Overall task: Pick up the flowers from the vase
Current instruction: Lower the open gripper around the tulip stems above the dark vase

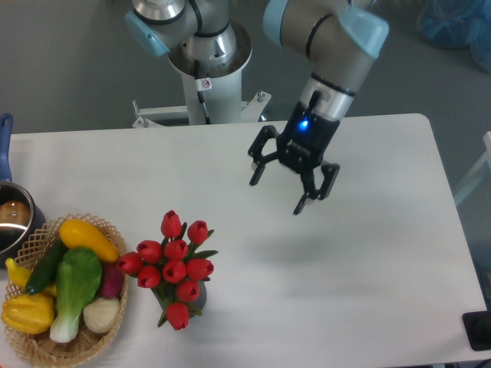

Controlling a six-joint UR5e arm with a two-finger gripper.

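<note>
Gripper spread wide, empty, above table mid, nearer far edge. Flowers in vase near front-left, beside veg basket. Step: approach. Next: get over buds, drop, pinch stems w/o tipping vase.

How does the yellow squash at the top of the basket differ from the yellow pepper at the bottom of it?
The yellow squash is long and smooth and lies slanted; the yellow pepper is short, blocky and lobed. The squash is near the flowers; the pepper is at the basket's left side. Both are yellow.
</note>
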